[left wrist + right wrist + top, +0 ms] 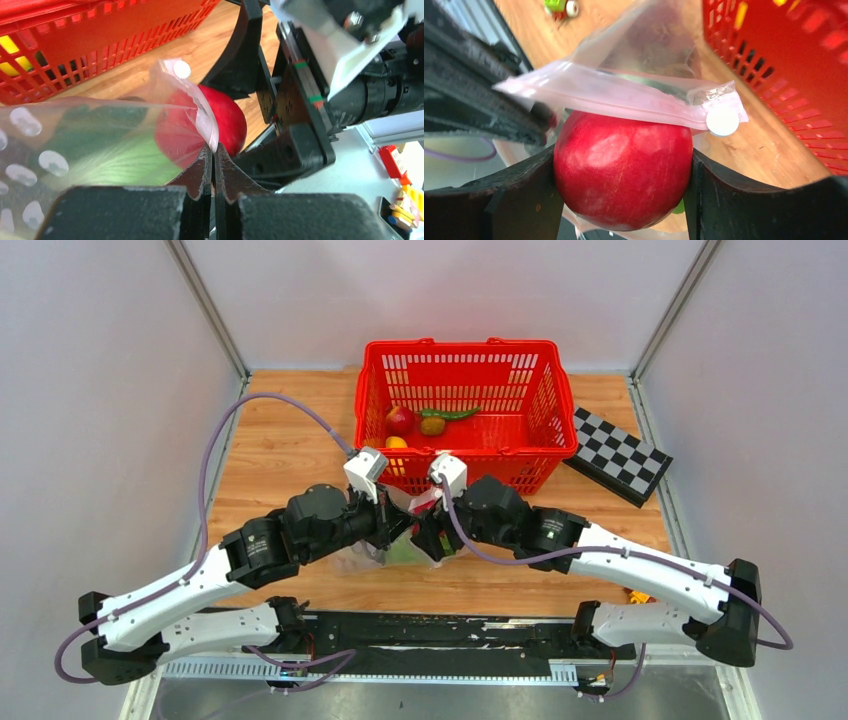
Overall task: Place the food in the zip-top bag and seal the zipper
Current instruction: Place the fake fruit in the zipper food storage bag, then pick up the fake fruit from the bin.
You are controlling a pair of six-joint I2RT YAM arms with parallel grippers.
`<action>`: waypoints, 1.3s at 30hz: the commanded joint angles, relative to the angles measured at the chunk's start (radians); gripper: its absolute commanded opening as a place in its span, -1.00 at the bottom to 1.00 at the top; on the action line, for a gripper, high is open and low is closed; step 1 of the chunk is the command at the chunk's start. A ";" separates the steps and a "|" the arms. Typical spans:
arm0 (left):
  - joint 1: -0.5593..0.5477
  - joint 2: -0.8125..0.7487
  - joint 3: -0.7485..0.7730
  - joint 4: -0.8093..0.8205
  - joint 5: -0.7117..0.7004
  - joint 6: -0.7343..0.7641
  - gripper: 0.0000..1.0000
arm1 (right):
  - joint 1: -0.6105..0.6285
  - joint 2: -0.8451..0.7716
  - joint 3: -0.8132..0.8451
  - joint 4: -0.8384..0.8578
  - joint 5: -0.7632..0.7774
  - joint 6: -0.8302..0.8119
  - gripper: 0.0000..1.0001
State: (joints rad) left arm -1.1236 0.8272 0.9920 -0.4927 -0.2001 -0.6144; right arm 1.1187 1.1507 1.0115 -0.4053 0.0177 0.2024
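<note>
Red apple (623,172), clamped in right fingers (524,200), touching zipper (624,102) at mouth of zip-top bag (85,150) on tabletop (290,450), lip pinched by closed left fingers (200,175); hazard: thin film slips free, mouth collapses, apple lands outside.

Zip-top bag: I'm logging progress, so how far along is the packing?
Done: something green already lies inside the zip-top bag. In hand: the left gripper pinches the bag's mouth edge while the right gripper holds a red apple at the opening. Left: a second apple, a lemon and a chili sit in the red basket, and the zipper is not yet sealed.
</note>
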 commanded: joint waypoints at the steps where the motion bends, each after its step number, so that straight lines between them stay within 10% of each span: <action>1: -0.001 -0.012 0.056 0.110 0.078 0.009 -0.91 | 0.005 -0.058 -0.007 0.121 0.178 0.059 -0.03; 8: -0.001 -0.031 0.052 0.165 0.073 0.003 -0.91 | 0.012 -0.055 -0.050 0.254 -0.148 -0.019 0.14; 20: -0.001 -0.156 0.001 0.200 -0.081 -0.024 -0.91 | 0.016 -0.128 -0.066 0.297 -0.104 -0.052 0.80; 32: -0.001 -0.249 -0.011 0.064 -0.307 -0.044 -0.93 | 0.014 -0.241 -0.040 0.299 -0.302 -0.099 0.55; 39: -0.002 -0.257 0.034 -0.041 -0.393 -0.031 -1.00 | 0.007 -0.248 0.015 0.233 0.133 -0.159 0.35</action>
State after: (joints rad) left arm -1.1236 0.5831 0.9646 -0.5327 -0.5091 -0.6415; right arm 1.1294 0.8967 0.9531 -0.1547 -0.1505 0.0956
